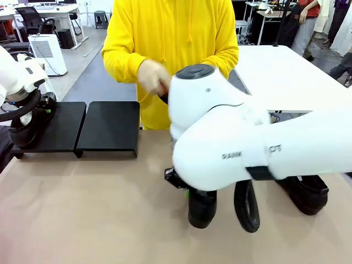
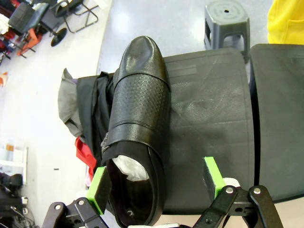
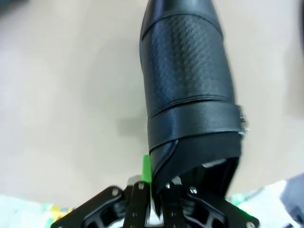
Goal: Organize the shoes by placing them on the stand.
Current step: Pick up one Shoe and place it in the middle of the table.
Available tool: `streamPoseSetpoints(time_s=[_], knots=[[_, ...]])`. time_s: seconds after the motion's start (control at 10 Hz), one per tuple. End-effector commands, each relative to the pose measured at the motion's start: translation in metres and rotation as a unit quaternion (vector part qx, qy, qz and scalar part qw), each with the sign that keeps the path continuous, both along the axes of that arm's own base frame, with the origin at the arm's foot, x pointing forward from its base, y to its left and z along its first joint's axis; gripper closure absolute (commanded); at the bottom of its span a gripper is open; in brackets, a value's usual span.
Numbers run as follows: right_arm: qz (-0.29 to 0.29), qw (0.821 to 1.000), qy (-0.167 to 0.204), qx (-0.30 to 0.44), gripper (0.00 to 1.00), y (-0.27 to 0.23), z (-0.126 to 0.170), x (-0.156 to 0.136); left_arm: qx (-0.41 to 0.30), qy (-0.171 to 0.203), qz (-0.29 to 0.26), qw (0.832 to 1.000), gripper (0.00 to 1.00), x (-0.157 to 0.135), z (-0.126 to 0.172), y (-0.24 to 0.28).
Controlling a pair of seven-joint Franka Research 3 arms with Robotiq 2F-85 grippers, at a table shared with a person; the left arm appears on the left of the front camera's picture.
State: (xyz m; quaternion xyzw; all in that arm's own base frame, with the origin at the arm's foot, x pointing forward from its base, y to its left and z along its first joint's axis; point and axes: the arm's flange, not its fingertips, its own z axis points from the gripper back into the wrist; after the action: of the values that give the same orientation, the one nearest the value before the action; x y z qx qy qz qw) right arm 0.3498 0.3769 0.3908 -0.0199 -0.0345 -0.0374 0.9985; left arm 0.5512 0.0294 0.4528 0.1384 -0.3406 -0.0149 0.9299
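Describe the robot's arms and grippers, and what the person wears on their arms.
The left arm and right arm have smooth white rounded shells; the right bears grey lettering, a black joint cap and a looped black cable. The left gripper and right gripper are black linkages with green pads. The person wears yellow sleeves.

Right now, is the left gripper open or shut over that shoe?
Open. The left gripper's green pads stand wide apart, one well clear of the shoe lying on the stand.
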Motion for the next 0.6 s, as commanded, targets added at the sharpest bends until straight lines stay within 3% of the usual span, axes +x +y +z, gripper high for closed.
streamPoseSetpoints(time_s=[0.0, 0.2, 0.5], knots=[[0.017, 0.999, -0.014, -0.023, 1.00, 0.025, -0.005, 0.014, 0.004, -0.001, -0.003, 1.000, 0.00, -0.001, 0.002, 0.003], [0.042, 0.998, -0.033, -0.039, 1.00, 0.046, -0.012, 0.011, 0.004, -0.001, -0.003, 1.000, 0.00, -0.001, 0.002, 0.003], [0.064, 0.996, -0.025, -0.048, 1.00, 0.064, -0.024, 0.015, 0.004, -0.001, -0.003, 1.000, 0.00, -0.001, 0.002, 0.003]])
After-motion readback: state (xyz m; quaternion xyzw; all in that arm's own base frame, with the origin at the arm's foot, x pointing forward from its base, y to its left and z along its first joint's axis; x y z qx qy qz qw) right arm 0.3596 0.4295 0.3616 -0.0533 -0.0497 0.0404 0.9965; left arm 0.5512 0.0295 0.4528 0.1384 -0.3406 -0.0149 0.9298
